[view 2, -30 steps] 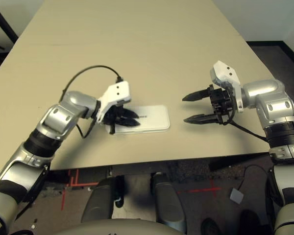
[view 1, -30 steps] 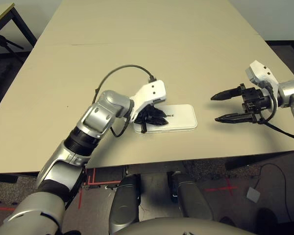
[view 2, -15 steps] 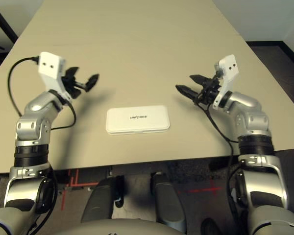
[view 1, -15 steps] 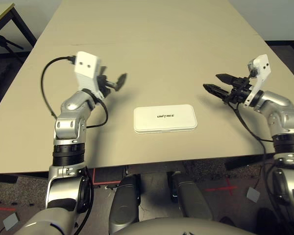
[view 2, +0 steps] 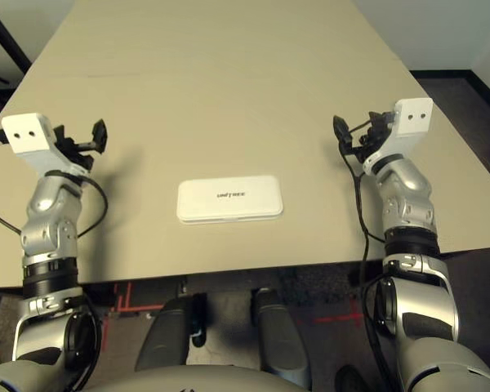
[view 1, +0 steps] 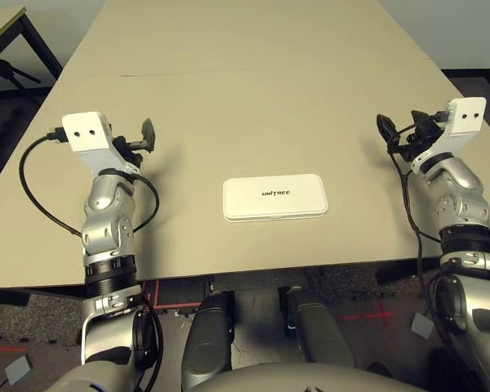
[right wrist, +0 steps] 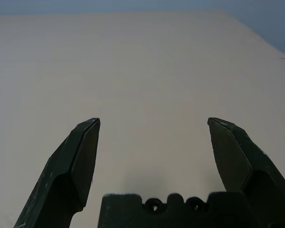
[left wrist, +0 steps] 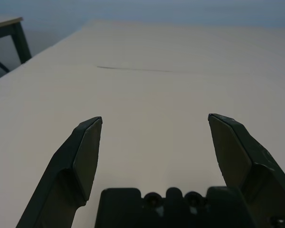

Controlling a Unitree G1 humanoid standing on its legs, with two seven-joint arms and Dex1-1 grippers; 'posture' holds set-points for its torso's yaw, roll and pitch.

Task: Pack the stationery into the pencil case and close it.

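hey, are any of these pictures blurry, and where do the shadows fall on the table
Left eye view: sharp; the print on the closed pencil case reads clearly, a thin shadow along its near edge, a soft arm shadow on the table. Left wrist view: the left gripper fingers are soft-edged up close. Right wrist view: the right gripper likewise.

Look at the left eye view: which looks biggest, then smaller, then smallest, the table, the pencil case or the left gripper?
1. The table looks by far the biggest.
2. The pencil case, lying shut near the table's front edge.
3. The left gripper, jaws open. It stands raised, nearer the camera, so its true size is unsure.
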